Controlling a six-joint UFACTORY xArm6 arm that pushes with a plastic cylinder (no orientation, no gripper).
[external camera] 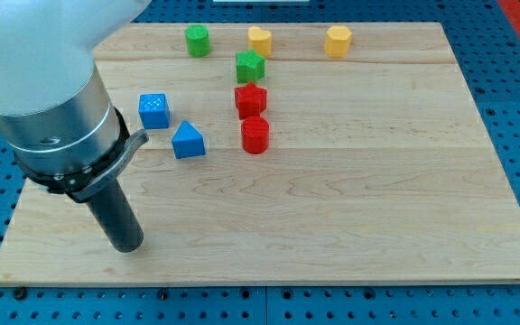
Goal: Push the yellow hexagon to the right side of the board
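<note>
While resting at the board's lower left, well apart from every block: my tip, bare rod, touching nothing. Yellow hexagon at top, right of centre, short of the right edge. Whole push still to do.

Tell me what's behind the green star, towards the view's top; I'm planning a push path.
Just beyond the green star sits a yellow heart-like block, nearly touching. Whether they touch is hidden by the star's top edge.
</note>
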